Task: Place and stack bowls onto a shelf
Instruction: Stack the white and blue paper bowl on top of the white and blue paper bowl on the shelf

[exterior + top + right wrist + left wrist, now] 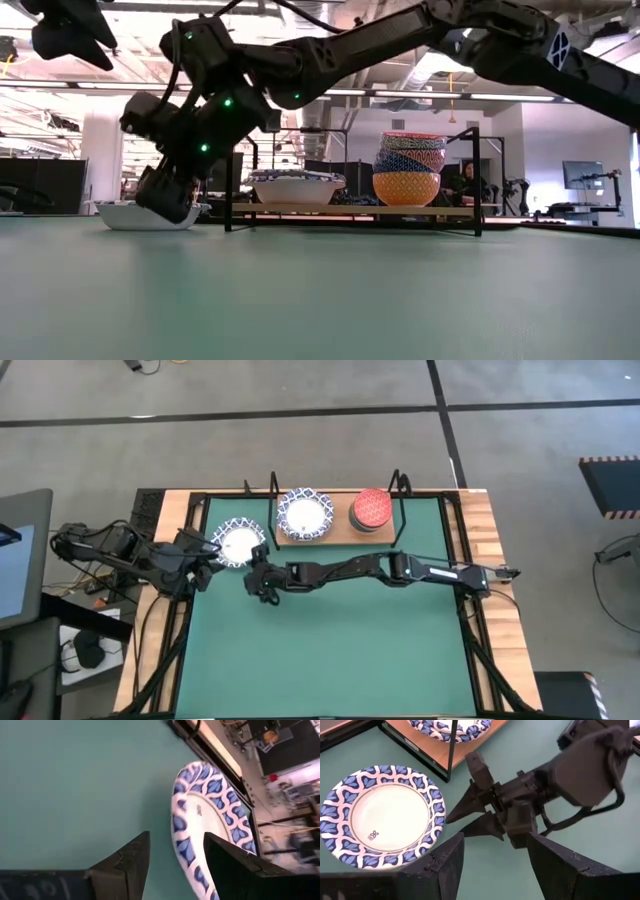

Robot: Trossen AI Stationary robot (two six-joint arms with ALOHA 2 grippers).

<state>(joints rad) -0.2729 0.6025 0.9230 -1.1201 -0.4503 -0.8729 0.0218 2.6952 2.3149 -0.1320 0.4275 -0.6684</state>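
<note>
A white bowl with a blue-patterned rim sits on its base on the green mat, left of the shelf. On the shelf stand a second blue-rimmed bowl and a stack of bowls with a red one on top. My right gripper is open, slanting down from the right, its fingertips at the mat bowl's right rim. My left gripper hangs open above the mat at the bowl's near left. My right gripper's fingertips stand right at the rim of the bowl on the mat, on the bowl's right side. I cannot tell whether they touch it. The bowl sits flat on the mat.
Black wire posts of the shelf frame rise just beyond the bowl. The right arm lies stretched across the mat in front of the shelf. Open green mat spreads toward the near edge. Cables and gear lie off the table's left side.
</note>
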